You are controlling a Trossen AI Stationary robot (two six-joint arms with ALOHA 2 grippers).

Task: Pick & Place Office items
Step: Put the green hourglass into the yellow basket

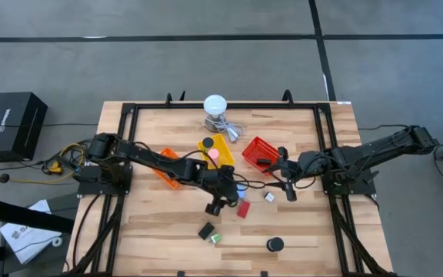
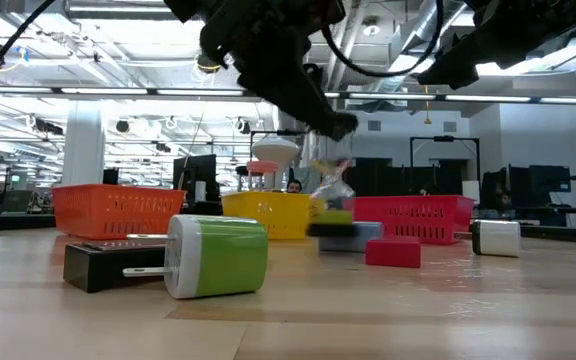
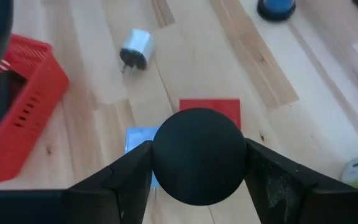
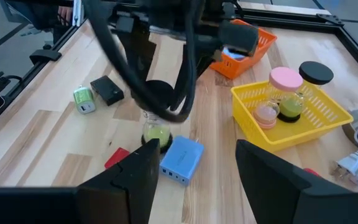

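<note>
The left gripper (image 1: 215,206) hangs over the middle of the desk (image 1: 152,246), and its fingers (image 3: 126,177) are closed on the black round lid of a small jar (image 3: 197,155); in the left wrist view that lid fills the gap between the two fingers, touching both. In the right wrist view the jar's glass body shows under the lid with something yellow-green inside.

A light-blue block (image 4: 182,158) lies on the desk just beside the jar, and a red block (image 1: 243,208) lies at about three o'clock of the left gripper. A small white plug piece (image 1: 269,197) lies farther toward three o'clock. At six o'clock of the gripper sit a black block (image 1: 206,229) and a green-and-white piece (image 1: 216,238); a black round disc (image 1: 274,245) stands toward five o'clock near the desk's front edge.

The yellow basket (image 4: 328,118) holds two more jars, one with a pink lid (image 4: 286,78) and one with a black lid (image 4: 316,72). The orange basket (image 1: 166,165) lies at ten o'clock of the gripper, the red basket (image 1: 258,150) at one o'clock.

The right gripper (image 1: 289,191) hovers beside the red basket, its fingers spread apart with nothing between them.
</note>
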